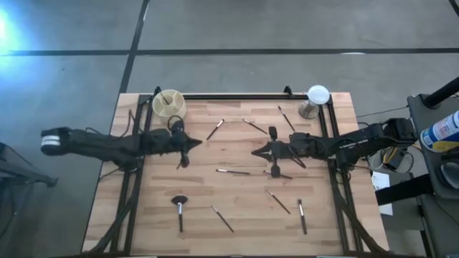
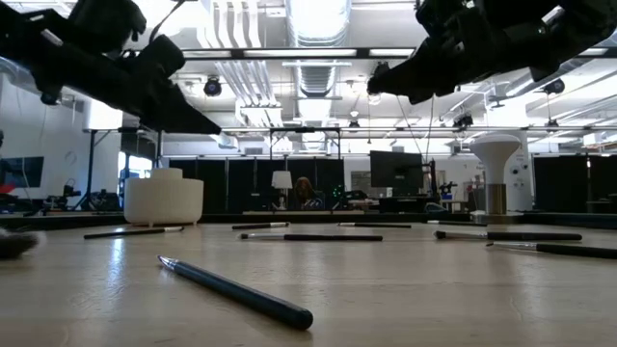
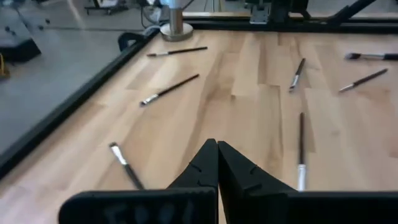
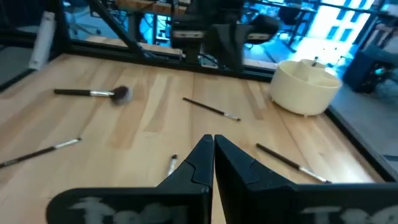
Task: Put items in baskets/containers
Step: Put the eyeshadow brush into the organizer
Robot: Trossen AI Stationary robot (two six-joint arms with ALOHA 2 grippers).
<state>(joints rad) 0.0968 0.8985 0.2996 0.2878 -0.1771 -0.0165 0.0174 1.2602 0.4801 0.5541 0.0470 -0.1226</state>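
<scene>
Both sets of jaws are pressed together with nothing between them: the left gripper [image 3: 217,163] and the right gripper [image 4: 213,158] each show two dark fingers meeting at a point above bare wood. From overhead, the left gripper [image 1: 195,142] hangs just in front of the cream cup [image 1: 168,104], which stands at the table's far-left corner (a dark brush handle already pokes out of it). The right gripper [image 1: 259,152] faces it across the middle of the table [image 1: 237,215], the two well apart. The brushes lie scattered flat around them, none touching either gripper. The fluffy-headed brush [image 1: 179,205] rests nearer the front edge, on the left arm's side; a thin brush [image 1: 233,171] lies between the two grippers, slightly nearer the front. A white dome on a stand [image 1: 314,100] occupies the far-right corner.
</scene>
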